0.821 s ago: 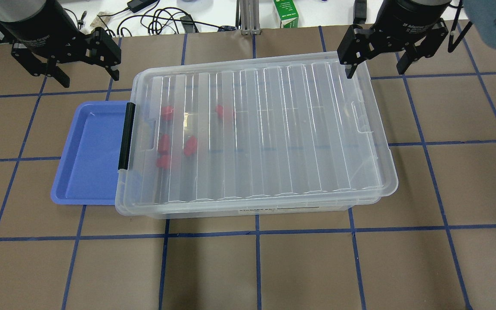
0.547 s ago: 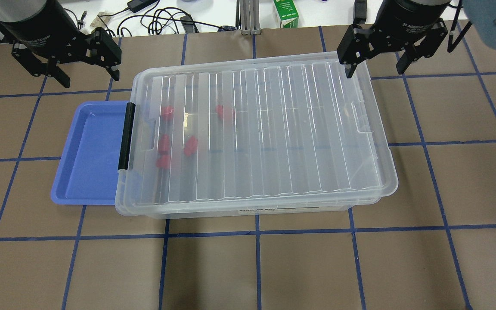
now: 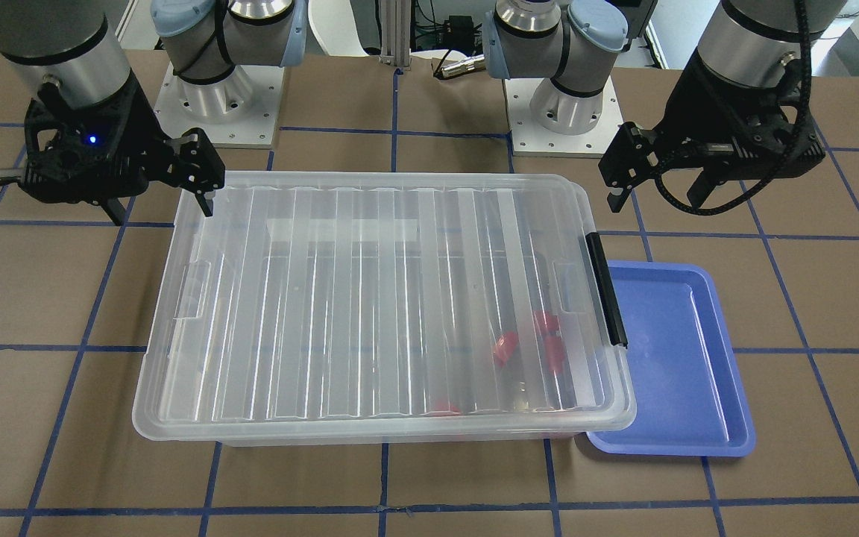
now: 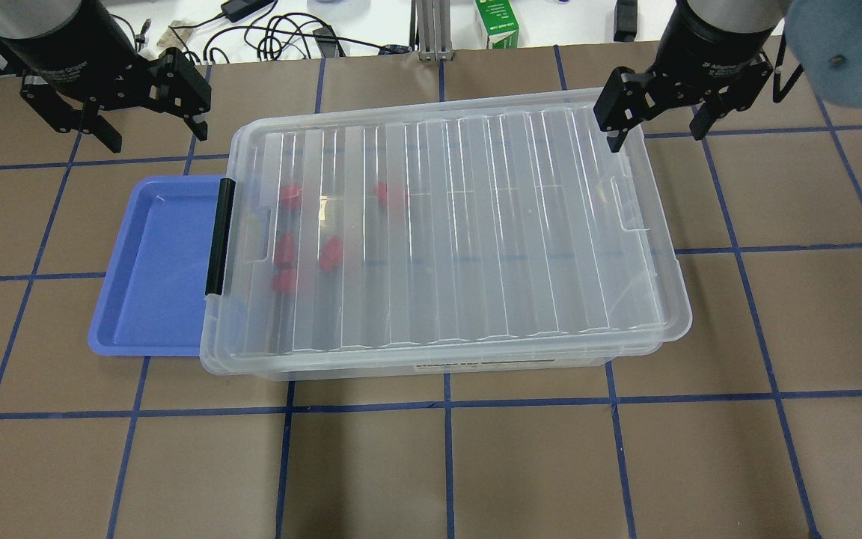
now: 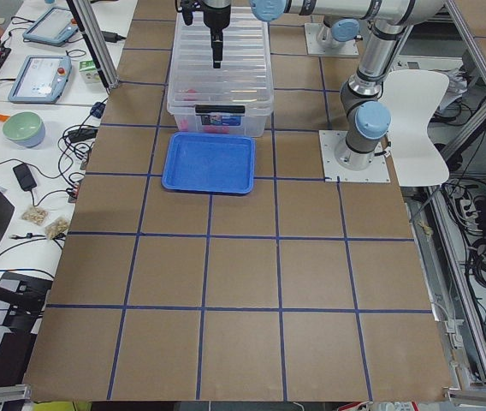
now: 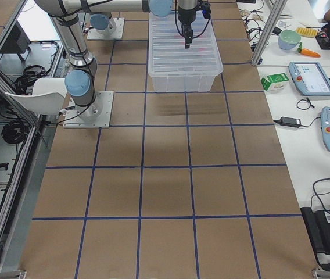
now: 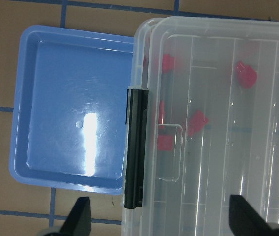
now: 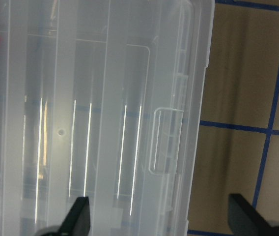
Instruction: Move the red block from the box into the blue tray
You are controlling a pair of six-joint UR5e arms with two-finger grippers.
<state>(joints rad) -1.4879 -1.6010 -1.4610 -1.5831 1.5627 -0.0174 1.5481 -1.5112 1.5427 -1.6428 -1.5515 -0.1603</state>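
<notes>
Seeing brown tabletop (image 4: 521, 464), blue tape (image 4: 446, 449) grid — my left claw (image 4: 156, 135) and right claw (image 4: 655, 135) gape wide, empty; box (image 4: 476, 224) label (image 4: 483, 364) unreadable.

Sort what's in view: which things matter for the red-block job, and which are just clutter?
Job:
- red blocks, inside the box
- box, lid on
- black latch
- blue tray, empty
- left tool and right tool, both open

Clutter:
- green carton
- cables
- bowl
- tablets
- white chair
</notes>
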